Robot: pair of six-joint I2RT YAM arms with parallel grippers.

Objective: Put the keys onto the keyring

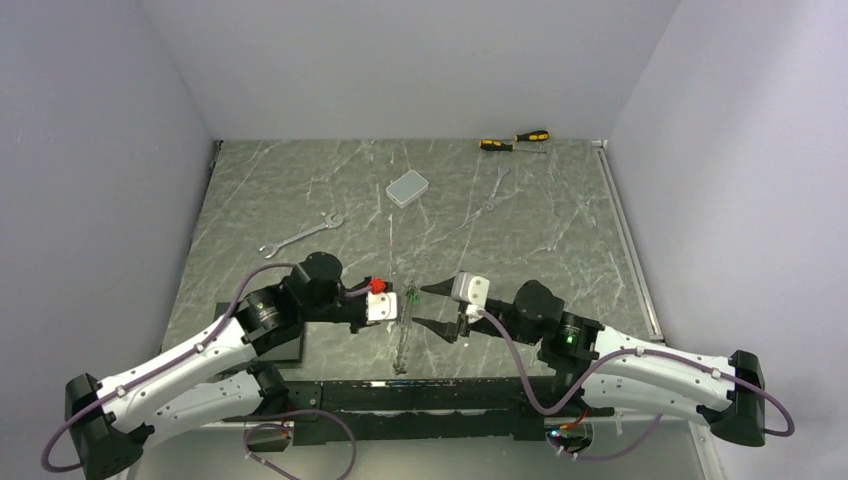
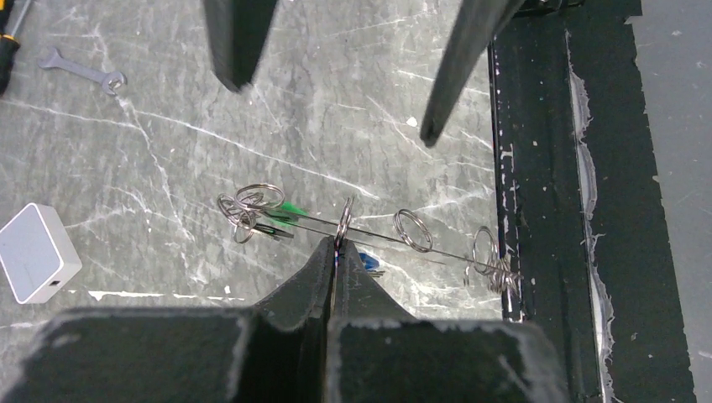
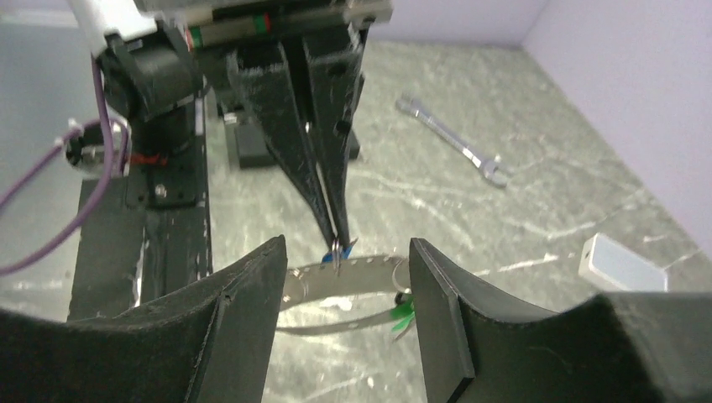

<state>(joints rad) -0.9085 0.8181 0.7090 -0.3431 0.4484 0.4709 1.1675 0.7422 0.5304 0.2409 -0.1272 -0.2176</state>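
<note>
The keyring [image 2: 437, 249] is a thin silvery loop held stretched above the marble top, with small split rings along it; it also shows in the top view [image 1: 402, 345]. My left gripper [image 2: 337, 243] is shut on a split ring at the loop's middle, with the blue key [image 2: 370, 262] right beside its tips. The green key [image 2: 290, 209] and a dark key [image 2: 273, 229] lie at the loop's far end. My right gripper [image 3: 346, 252] is open and faces the left one, its fingers [image 3: 252, 311] both to the right of the loop, touching nothing. The green key [image 3: 404, 314] sits by its right finger.
Two silver wrenches [image 1: 300, 236] [image 1: 495, 188], a grey rounded box [image 1: 407, 187] and two yellow-and-black screwdrivers [image 1: 512, 142] lie further back on the table. A black strip [image 1: 420, 395] runs along the near edge, and the loop's near end reaches toward it.
</note>
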